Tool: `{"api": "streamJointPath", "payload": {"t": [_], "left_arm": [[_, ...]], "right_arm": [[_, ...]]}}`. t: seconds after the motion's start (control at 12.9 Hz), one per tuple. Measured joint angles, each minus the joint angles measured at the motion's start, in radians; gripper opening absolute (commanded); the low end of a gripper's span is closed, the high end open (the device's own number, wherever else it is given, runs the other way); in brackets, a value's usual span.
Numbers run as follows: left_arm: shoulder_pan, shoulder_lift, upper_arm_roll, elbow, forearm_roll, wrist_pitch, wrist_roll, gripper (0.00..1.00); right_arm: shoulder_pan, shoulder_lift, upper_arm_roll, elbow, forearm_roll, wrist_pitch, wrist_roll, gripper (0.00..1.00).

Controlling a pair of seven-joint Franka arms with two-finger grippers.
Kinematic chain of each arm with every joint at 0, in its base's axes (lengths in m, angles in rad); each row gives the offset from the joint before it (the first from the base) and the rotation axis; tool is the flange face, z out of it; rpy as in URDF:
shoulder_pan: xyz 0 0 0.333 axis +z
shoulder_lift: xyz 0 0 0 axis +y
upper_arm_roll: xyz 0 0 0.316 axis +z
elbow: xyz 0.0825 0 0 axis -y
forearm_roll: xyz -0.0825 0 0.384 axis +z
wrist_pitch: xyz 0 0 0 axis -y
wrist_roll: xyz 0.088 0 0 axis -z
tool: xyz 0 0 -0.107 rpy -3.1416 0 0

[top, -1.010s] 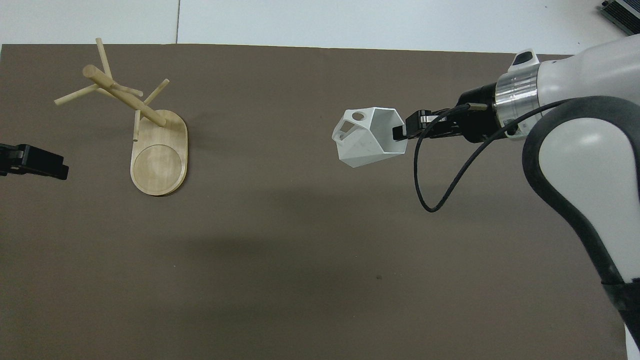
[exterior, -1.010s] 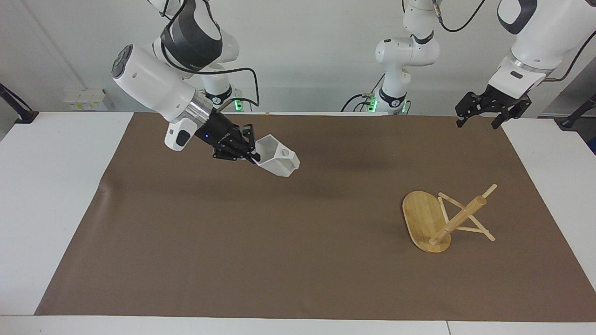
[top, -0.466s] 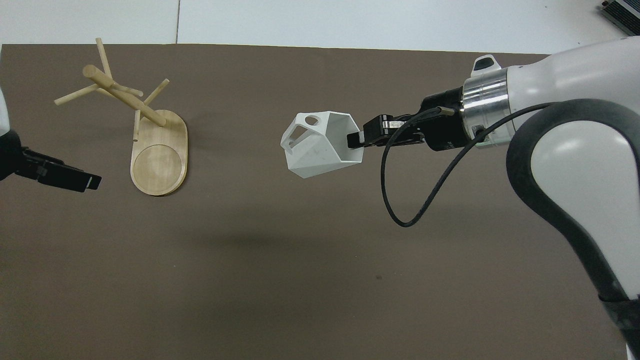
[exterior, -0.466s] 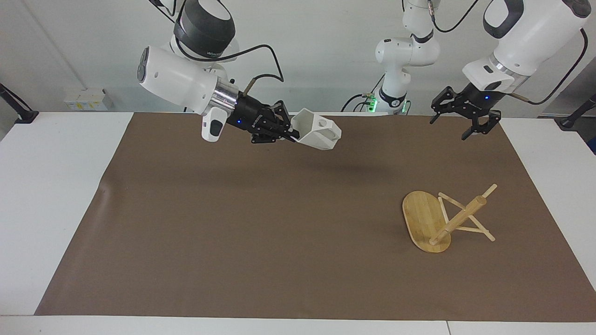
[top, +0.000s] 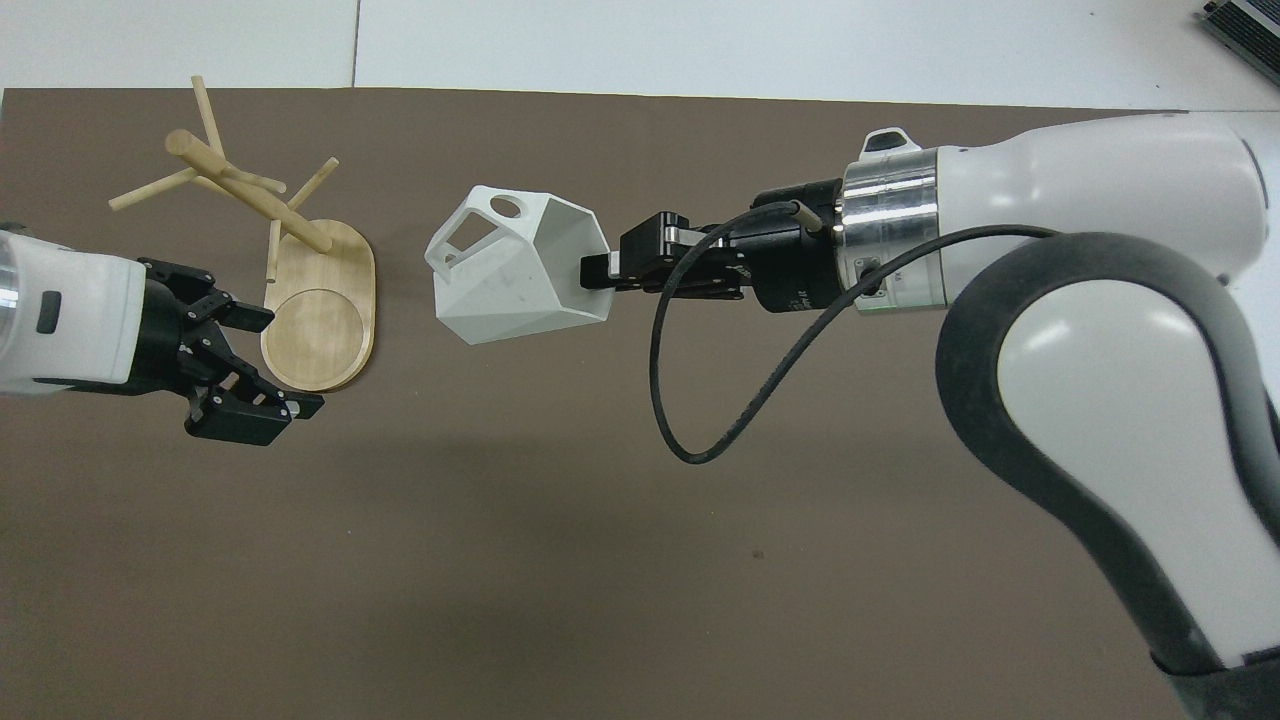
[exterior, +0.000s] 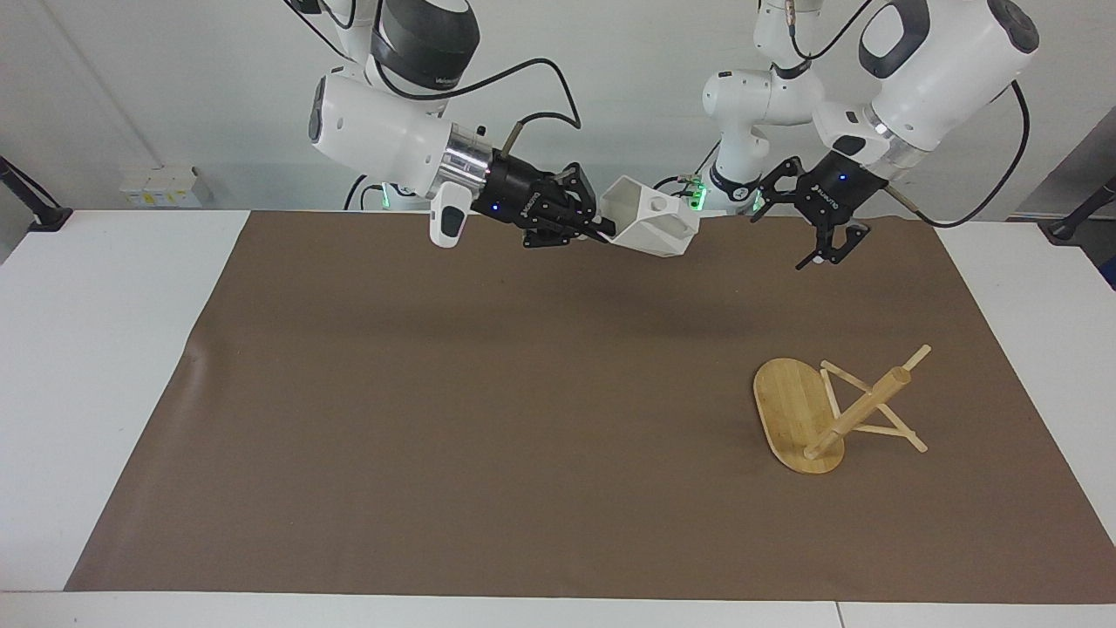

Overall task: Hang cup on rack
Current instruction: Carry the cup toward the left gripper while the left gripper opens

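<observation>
Facing view: the right gripper (exterior: 595,228) pinches the cup (exterior: 652,227) by its rim, airborne over the brown mat (exterior: 436,419); the left gripper (exterior: 819,240) hangs spread, empty. The rack (exterior: 828,414) stands at the left arm's end.

Overhead view: the cup (top: 515,265) looks light and rigid (probably slick), its handle hole free for a peg; white walls, ample room.

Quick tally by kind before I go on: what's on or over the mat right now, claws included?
Cup: 1, held in the right claw over the mat.
Rack: 1, standing upright on the mat.
Claws: 2; the left claw hangs open and holds nothing.
Mat: 1.
Total: 5.
</observation>
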Motion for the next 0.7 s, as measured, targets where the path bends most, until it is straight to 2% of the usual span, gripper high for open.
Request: {"api": "streamJointPath", "payload": {"t": [0.39, 0.7], "left_arm": [[-0.015, -0.039, 0.000, -0.087, -0.190, 0.031, 0.184, 1.00], [-0.015, -0.067, 0.000, -0.126, -0.236, 0.033, 0.300, 1.00]], "right_arm": [[0.000, 0.004, 0.045, 0.000, 0.002, 0.090, 0.047, 0.00], [0.000, 0.005, 0.056, -0.002, 0.002, 0.089, 0.047, 0.00]]}}
